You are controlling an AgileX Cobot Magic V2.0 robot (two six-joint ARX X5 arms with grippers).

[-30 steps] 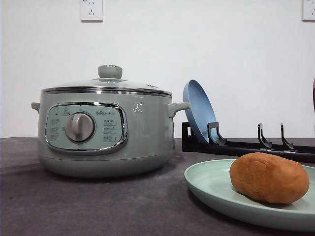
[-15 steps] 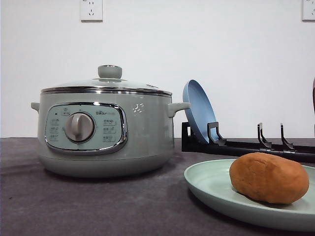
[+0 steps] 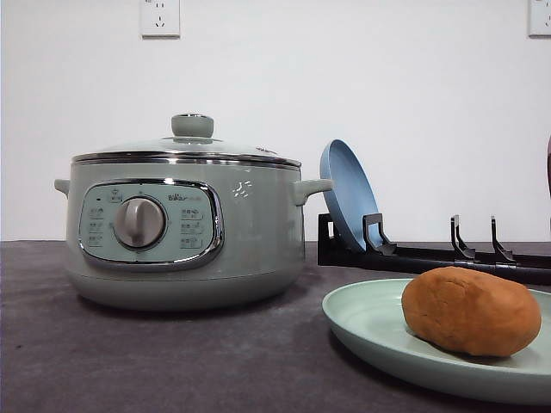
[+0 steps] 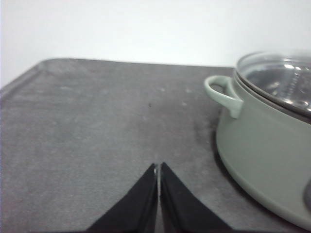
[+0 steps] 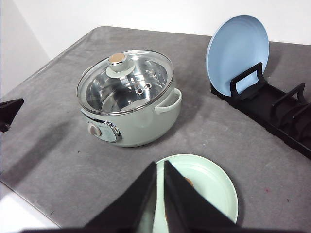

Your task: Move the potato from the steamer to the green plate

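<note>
Potato (image 3: 470,311) on green plate (image 3: 370,323), lidded steamer (image 3: 181,232) beside (blue plate (image 3: 346,191) racked behind), both end effectors closed, empty

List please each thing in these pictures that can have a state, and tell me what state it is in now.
steamer: closed, glass lid on, nothing inside.
potato: lying on the green plate.
green plate: flat on the table, holding the potato.
blue plate: standing on edge in the black rack.
black rack: other slots empty.
left gripper: shut, empty, beside the steamer.
right gripper: shut, empty, above the green plate.
</note>
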